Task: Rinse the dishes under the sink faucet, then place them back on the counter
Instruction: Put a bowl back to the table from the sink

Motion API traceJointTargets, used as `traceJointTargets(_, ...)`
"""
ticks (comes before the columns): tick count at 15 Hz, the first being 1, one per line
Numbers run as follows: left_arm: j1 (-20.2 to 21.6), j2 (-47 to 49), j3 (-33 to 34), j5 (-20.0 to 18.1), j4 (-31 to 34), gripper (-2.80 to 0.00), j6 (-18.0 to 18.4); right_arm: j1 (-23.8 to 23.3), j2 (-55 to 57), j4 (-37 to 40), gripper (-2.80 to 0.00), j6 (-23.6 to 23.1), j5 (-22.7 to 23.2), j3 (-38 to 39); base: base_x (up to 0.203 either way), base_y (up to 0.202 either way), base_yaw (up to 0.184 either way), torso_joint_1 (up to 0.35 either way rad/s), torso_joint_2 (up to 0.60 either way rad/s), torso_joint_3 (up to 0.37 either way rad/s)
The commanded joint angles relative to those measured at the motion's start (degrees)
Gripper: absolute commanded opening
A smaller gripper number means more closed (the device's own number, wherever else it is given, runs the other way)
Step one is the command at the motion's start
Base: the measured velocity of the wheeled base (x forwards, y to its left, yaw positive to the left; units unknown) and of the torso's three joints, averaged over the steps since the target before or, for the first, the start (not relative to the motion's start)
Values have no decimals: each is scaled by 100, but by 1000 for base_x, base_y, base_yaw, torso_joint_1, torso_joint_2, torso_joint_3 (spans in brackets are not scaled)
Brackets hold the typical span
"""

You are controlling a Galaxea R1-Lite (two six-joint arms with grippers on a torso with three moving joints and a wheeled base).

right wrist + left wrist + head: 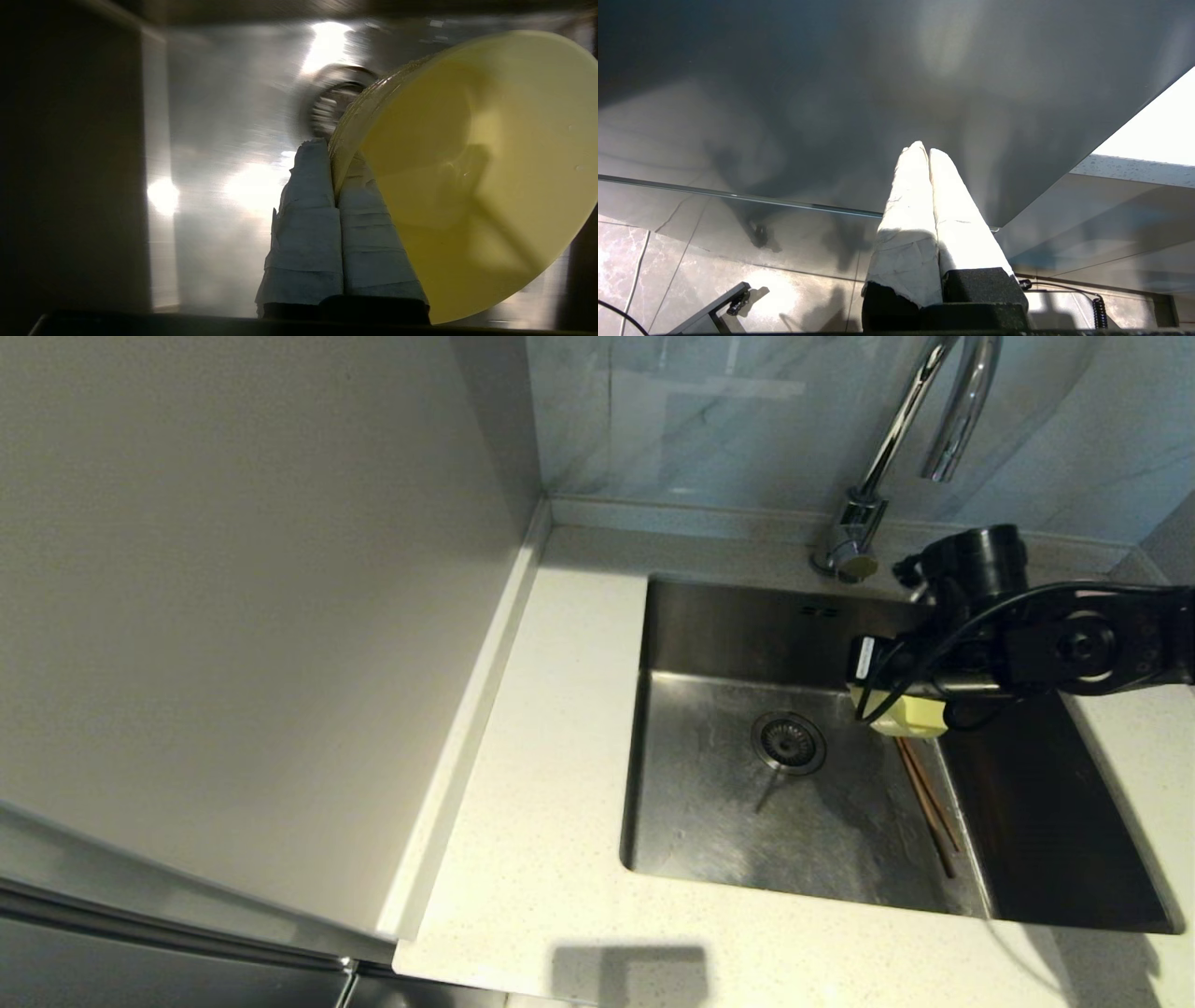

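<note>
Yellow-green bowl [472, 172] rim in right pincer [332, 163]

The off-white speckled counter [551, 784] surrounds the square steel sink [709, 803], with the chrome faucet [864, 513] mounted on its back strip. Two brown chopsticks [926, 803] lie on the sink floor beside the round drain [789, 743].

Dim warm indoor light in the head view, soft glare streaks on the sink [709, 803] floor, dark rectangular shadow on the table [560, 728] front edge, motion blur and blown highlights around the drain [327, 107], overexposed left fingers [920, 186].
</note>
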Motion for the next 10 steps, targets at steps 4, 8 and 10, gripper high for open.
traceJointTargets(4,0,-18,0,4,-2,-280,-2,-179,-1034,1706,-280,2807,1812,-796,0,0,0,0,0,0)
traceJointTargets(8,0,-18,0,4,-2,-280,-2,-119,-1091,3149,-280,4742,3939,-1746,0,0,0,0,0,0)
traceJointTargets(10,0,-18,0,4,-2,-280,-2,-110,-1080,3307,-280,5890,4973,-2025,0,0,0,0,0,0)
